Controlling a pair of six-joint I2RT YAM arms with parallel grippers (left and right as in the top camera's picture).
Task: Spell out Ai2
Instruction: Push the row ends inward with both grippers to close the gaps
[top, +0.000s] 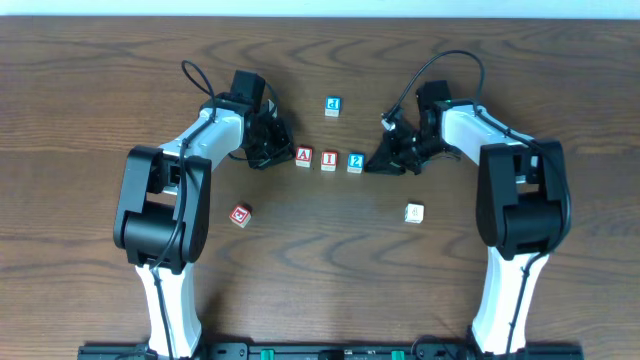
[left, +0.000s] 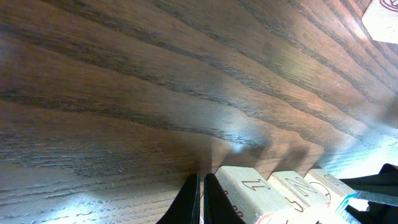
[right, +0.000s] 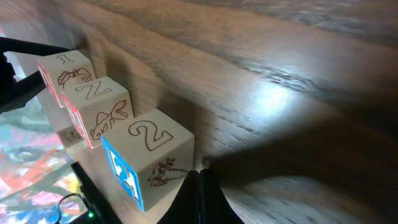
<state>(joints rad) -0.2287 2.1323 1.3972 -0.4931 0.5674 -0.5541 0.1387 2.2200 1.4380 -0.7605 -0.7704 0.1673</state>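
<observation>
Three wooden letter blocks stand in a row at the table's middle: a red A block (top: 303, 156), a red I block (top: 329, 159) and a blue 2 block (top: 354, 162). My left gripper (top: 283, 152) is shut and empty, its tips (left: 200, 202) just left of the A block (left: 249, 191). My right gripper (top: 374, 165) is shut and empty, its tips (right: 199, 196) touching the right side of the 2 block (right: 146, 158). The right wrist view also shows the I block (right: 96, 109) and the A block (right: 65, 71) behind it.
A spare blue block (top: 333, 106) lies behind the row. A red block (top: 240, 214) lies at the front left and a pale block (top: 414, 213) at the front right. Cables loop off both arms.
</observation>
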